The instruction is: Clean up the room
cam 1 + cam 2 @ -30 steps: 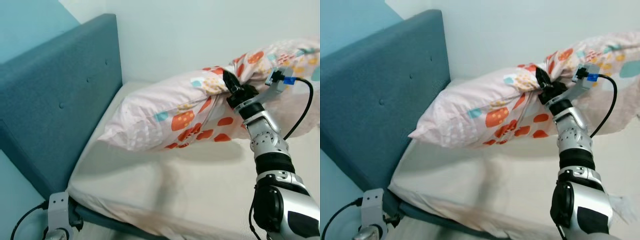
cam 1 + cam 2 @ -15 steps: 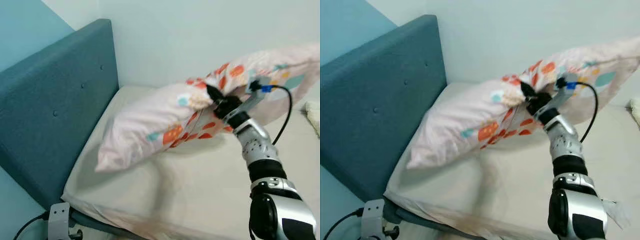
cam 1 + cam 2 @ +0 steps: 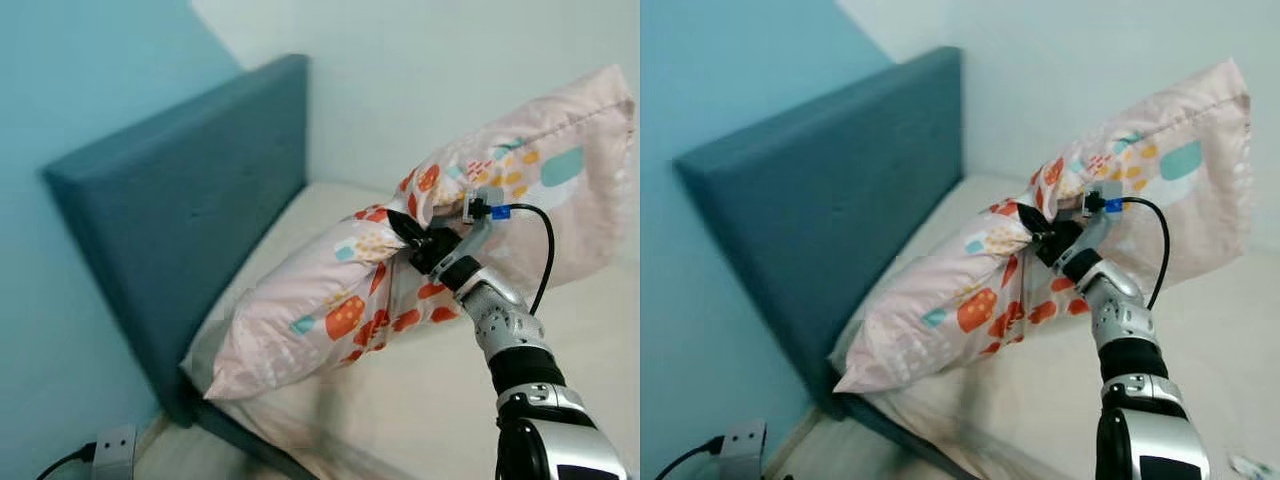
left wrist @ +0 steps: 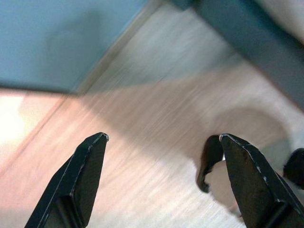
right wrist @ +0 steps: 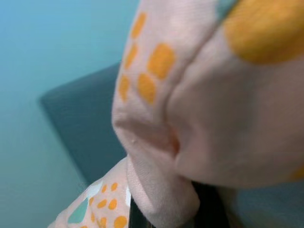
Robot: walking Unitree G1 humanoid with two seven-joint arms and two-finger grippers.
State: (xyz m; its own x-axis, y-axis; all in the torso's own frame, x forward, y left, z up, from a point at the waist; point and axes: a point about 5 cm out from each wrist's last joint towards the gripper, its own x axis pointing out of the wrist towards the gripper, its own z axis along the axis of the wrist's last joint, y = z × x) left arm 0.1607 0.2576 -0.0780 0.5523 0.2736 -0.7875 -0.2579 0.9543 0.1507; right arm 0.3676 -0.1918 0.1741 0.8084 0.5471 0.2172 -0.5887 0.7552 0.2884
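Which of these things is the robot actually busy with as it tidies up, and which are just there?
Part of the job:
- pillow, pink with coloured spots, held up above the bed
- right end effector, shut on the pillow's middle
- mattress

Just there:
- blue headboard
- wooden floor
- left end effector, open, hanging idle over the floor

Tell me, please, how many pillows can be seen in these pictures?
1. The pillow is held up over the mattress by the right gripper, near the blue headboard. Others may lie outside the views.
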